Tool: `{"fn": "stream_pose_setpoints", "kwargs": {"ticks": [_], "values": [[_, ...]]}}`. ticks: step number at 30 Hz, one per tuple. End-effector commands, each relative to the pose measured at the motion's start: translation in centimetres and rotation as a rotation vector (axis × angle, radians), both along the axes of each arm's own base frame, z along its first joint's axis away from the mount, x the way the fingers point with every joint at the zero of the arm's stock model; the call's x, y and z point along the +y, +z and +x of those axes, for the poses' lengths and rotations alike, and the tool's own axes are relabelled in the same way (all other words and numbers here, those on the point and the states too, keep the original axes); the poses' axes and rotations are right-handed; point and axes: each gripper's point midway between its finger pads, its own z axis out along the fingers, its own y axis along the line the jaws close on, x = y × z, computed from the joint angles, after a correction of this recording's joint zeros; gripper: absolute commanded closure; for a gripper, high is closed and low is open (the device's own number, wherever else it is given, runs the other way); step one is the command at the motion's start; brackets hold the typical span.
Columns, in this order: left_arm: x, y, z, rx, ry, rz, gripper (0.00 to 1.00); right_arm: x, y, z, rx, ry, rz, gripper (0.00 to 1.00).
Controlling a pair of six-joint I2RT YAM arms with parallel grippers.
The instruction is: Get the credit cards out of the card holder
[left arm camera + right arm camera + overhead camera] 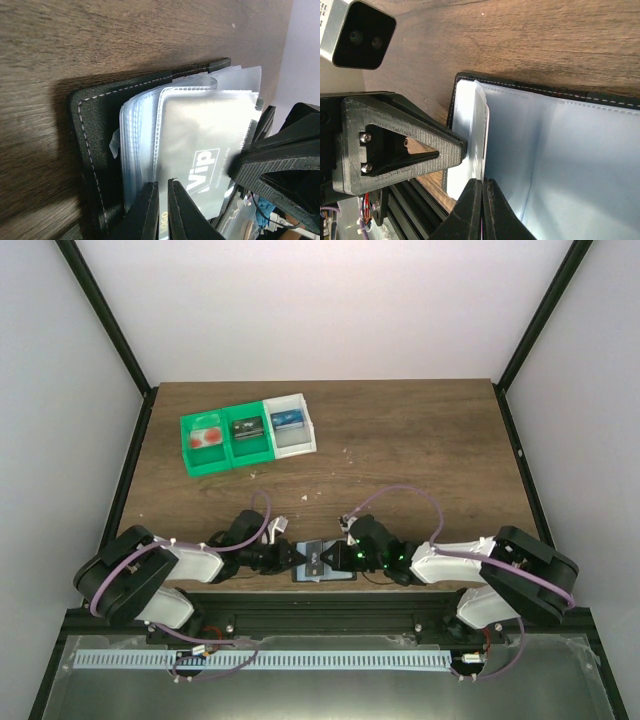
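Left tool (pixel 164 187): closed to a slit over the clear sleeves (pixel 137 140); grip cannot be told. Right tool (pixel 482 184): fully closed, tips at the edge of an upright pale leaf (pixel 481 130). Card holder (pixel 87 135): black, open flat at desk (pixel 400 450) near edge, centre, between both tools. Card marked Vip (pixel 200 150): sleeved inside.

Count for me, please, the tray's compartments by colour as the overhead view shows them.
Green compartments: 2
White compartments: 1
Total: 3
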Motion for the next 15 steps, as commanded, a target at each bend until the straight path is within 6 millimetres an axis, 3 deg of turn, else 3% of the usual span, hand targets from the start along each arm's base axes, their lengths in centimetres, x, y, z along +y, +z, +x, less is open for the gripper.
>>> {"fn": "stream_pose_setpoints", "kwargs": {"ticks": [1, 13, 15], "values": [[1.16, -1.93, -0.46, 0.036, 0.020, 0.073, 0.91, -0.63, -0.12, -0.03, -0.010, -0.004, -0.011, 0.99], [1.34, -2.07, -0.56, 0.039, 0.027, 0.077, 0.91, -0.61, -0.29, -0.32, 0.013, 0.000, -0.013, 0.96], [1.33, -2.05, -0.54, 0.039, 0.028, 0.076, 0.91, -0.64, -0.16, -0.46, 0.008, 0.007, -0.002, 0.99]]}}
